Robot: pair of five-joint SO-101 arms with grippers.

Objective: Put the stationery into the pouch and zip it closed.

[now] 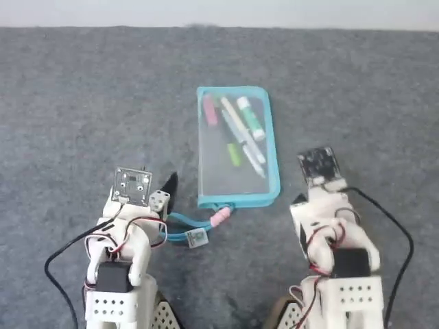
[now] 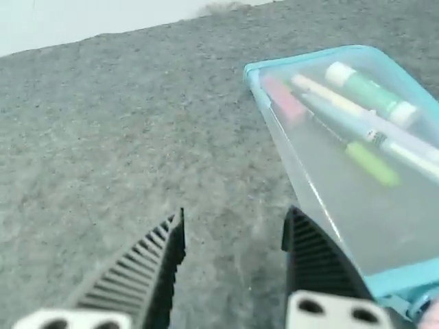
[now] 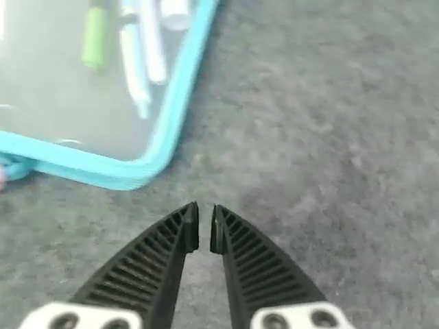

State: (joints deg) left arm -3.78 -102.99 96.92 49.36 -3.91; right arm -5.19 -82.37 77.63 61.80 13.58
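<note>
The pouch [image 1: 274, 154] lies flat mid-table, clear-fronted with a teal rim. Inside it are a pink marker [image 1: 210, 110], a green-and-white glue stick [image 1: 251, 116], white pens [image 1: 236, 127] and a green highlighter [image 1: 234, 154]. Its teal cord with a pink bead [image 1: 219, 218] and a small tag [image 1: 197, 238] trails from the near edge. My left gripper [image 2: 236, 214] is open over bare carpet, just left of the pouch [image 2: 254, 68]. My right gripper [image 3: 204, 208] is shut and holds nothing, close to the pouch's [image 3: 171, 130] near right corner.
Grey carpet [image 1: 82, 103] covers the whole table, with open room left, right and beyond the pouch. The two arm bases [image 1: 120, 288] [image 1: 343, 281] stand at the near edge. A pale wall strip runs along the far edge.
</note>
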